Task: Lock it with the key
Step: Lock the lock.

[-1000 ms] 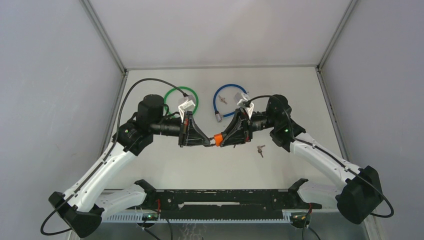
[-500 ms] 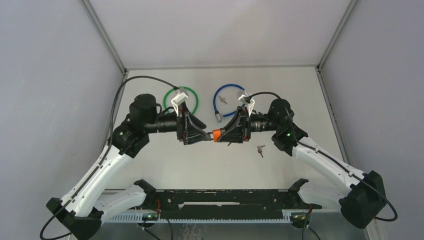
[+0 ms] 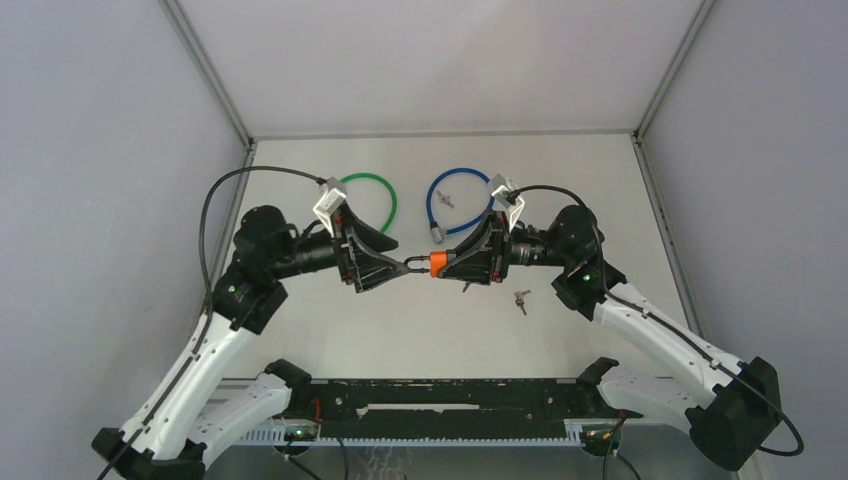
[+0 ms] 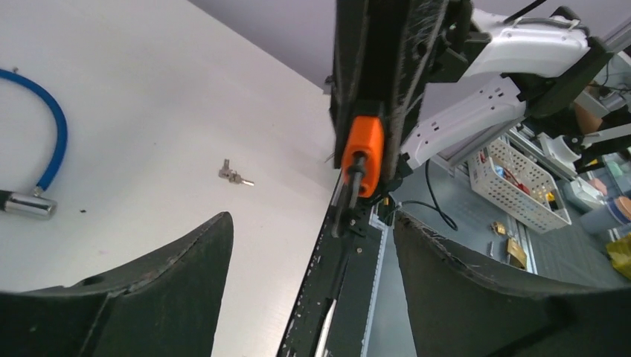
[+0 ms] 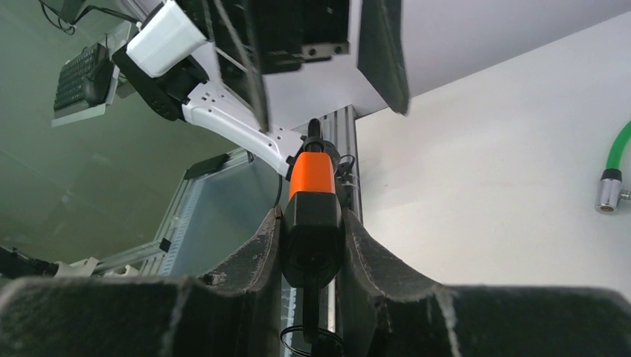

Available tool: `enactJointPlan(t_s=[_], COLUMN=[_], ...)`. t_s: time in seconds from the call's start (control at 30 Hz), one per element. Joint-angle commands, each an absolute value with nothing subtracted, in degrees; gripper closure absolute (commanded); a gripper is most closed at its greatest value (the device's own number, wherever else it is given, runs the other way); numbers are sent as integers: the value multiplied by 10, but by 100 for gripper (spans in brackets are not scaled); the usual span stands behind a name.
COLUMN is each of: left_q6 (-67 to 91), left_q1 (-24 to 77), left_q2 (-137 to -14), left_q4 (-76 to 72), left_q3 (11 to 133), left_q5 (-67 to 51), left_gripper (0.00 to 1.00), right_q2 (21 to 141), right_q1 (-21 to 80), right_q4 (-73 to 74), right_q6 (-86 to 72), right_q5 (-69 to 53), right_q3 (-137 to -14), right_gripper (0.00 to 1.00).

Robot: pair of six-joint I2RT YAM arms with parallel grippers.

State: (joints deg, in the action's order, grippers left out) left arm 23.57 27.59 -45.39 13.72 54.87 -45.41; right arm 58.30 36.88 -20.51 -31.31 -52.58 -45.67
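An orange and black padlock [image 3: 437,264] hangs in the air over the table's middle, and my right gripper [image 3: 458,264] is shut on its black body. The right wrist view shows the lock [image 5: 312,182] squeezed between both fingers [image 5: 245,260], with a dark key [image 5: 311,312] and its wire ring sticking out of the end nearest the wrist. The metal shackle [image 3: 414,264] points toward my left gripper [image 3: 392,266], which is open and just short of it. From the left wrist the lock [image 4: 363,152] shows beyond the wide-apart fingers [image 4: 171,275].
A green cable lock [image 3: 377,192] and a blue cable lock [image 3: 455,195] lie at the back of the table. A small key [image 3: 446,200] lies inside the blue loop. A bunch of keys [image 3: 520,298] lies on the table under the right arm.
My left gripper opened, let go of the lock's shackle end and drew back to the left. The right gripper kept its grip and carried the lock slightly toward the back.
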Motion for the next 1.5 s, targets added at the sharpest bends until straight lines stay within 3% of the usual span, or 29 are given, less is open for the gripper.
enactJointPlan(t_s=[0.0, 0.4, 0.63, 0.7, 0.8, 0.97, 1.1, 1.27, 1.47], left_q6=[272, 329, 335, 337, 329, 323, 322, 324, 327], left_q1=[274, 274, 274, 274, 274, 274, 274, 275, 276], left_q2=[-463, -476, -479, -479, -479, -481, -488, -495, -498], left_q4=[49, -40, -42, -42, -31, -25, -25, -33, -39], left_q3=[518, 497, 497, 496, 497, 496, 495, 493, 493], left_q5=[-499, -532, -542, -542, -544, -546, -552, -557, -557], left_gripper=[23, 57, 70, 68, 54, 57, 48, 52, 66], right_q2=[576, 588, 592, 592, 592, 591, 593, 597, 603], right_q1=[370, 368, 366, 364, 361, 358, 357, 357, 357], right_q4=[-260, -274, -274, -274, -273, -273, -279, -290, -297], right_q6=[-343, -356, -355, -355, -357, -358, -363, -373, -381], right_q5=[-515, -508, -503, -503, -504, -508, -511, -515, -516], right_q3=[-465, -465, -465, -465, -465, -465, -465, -465, -465], right_gripper=[100, 100, 100, 100, 100, 100, 100, 100, 100])
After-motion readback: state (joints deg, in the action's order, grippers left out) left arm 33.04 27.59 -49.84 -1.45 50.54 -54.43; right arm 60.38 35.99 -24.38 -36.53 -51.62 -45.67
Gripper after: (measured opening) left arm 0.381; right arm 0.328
